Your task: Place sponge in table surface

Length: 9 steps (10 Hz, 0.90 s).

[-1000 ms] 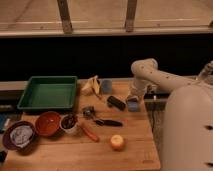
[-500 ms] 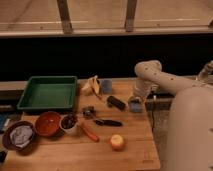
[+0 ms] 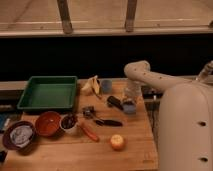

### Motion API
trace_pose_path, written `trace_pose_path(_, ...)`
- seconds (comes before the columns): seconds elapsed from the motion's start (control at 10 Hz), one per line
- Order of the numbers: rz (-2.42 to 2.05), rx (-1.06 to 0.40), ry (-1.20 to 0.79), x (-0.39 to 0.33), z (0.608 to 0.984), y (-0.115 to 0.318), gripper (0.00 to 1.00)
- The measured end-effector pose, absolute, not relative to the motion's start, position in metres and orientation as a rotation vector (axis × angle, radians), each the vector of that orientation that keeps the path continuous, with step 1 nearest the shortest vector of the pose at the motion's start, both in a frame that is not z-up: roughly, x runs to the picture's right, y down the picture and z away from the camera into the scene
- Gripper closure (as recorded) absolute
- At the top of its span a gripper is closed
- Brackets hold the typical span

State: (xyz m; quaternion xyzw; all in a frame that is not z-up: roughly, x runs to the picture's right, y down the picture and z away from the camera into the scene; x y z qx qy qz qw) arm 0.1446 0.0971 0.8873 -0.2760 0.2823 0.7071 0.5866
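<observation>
While the gripper (image 3: 131,100) hangs low at the table surface (image 3: 135,132) edge, one sponge (image 3: 129,107) shows.
Small grey-blue block beneath the gripper; whether it is held, cannot tell. One apple (image 3: 118,142), one green tray (image 3: 48,92).

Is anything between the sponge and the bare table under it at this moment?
Nothing visible does. The gripper is low over the table surface near its right edge, with the sponge at its tip. The black oblong object lies just to the left, off that spot.
</observation>
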Motion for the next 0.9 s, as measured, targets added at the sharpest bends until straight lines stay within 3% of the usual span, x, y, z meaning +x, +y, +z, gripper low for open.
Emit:
trace_pose_path(0.6,1.733,-0.598,0.681,0.190,0.878,0.096,0.20)
trace_pose_path(0.9,1.742,-0.645,0.647,0.191,0.876,0.099,0.20)
